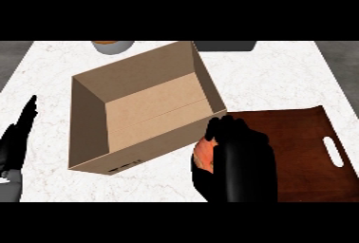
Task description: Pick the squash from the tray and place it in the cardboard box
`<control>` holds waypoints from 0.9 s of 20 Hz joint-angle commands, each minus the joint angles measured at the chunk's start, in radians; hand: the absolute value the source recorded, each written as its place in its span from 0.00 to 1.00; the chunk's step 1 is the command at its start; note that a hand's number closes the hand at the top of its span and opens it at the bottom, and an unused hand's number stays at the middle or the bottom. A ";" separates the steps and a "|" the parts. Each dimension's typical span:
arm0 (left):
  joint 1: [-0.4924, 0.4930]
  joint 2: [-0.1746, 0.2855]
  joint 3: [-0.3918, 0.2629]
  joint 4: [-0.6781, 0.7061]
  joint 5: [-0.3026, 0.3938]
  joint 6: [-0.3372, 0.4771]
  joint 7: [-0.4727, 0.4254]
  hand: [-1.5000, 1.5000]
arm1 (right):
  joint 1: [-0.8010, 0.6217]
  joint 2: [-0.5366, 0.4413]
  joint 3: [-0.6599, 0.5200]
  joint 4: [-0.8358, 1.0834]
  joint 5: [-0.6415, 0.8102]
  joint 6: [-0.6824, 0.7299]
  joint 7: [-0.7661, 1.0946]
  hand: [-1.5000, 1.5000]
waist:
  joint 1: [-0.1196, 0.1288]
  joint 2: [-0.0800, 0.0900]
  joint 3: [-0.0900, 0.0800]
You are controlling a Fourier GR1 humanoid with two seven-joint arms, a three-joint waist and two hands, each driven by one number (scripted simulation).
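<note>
right robot hand (240, 159) curled round orange squash (204, 154) beside cardboard box (88, 123).

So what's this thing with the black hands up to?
The robot's right hand is curled round an orange squash at the left edge of the brown tray, beside the open cardboard box. The squash is not yet in the box. The left hand rests open at the view's left.

Cardboard box (88, 128) top open; wall borders tray (301, 142).
</note>
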 commanded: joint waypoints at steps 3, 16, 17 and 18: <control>-0.073 -0.014 -0.011 0.043 -0.015 0.000 0.014 0.50 | -0.303 0.011 0.022 0.100 -0.220 -0.028 0.266 1.00 | 0.026 0.011 0.001; -0.105 -0.025 -0.029 0.018 -0.029 -0.010 0.044 0.50 | -0.677 0.011 -0.170 0.661 -0.520 -0.432 0.253 1.00 | 0.059 0.020 0.002; -0.064 0.003 0.001 0.028 -0.006 -0.033 -0.014 0.50 | -0.695 0.011 -0.194 0.719 -0.541 -0.436 0.230 1.00 | 0.065 0.020 0.001; -0.108 0.014 0.010 0.067 -0.004 -0.040 -0.006 0.50 | -0.720 0.011 -0.210 0.769 -0.553 -0.481 0.193 1.00 | 0.061 0.024 0.001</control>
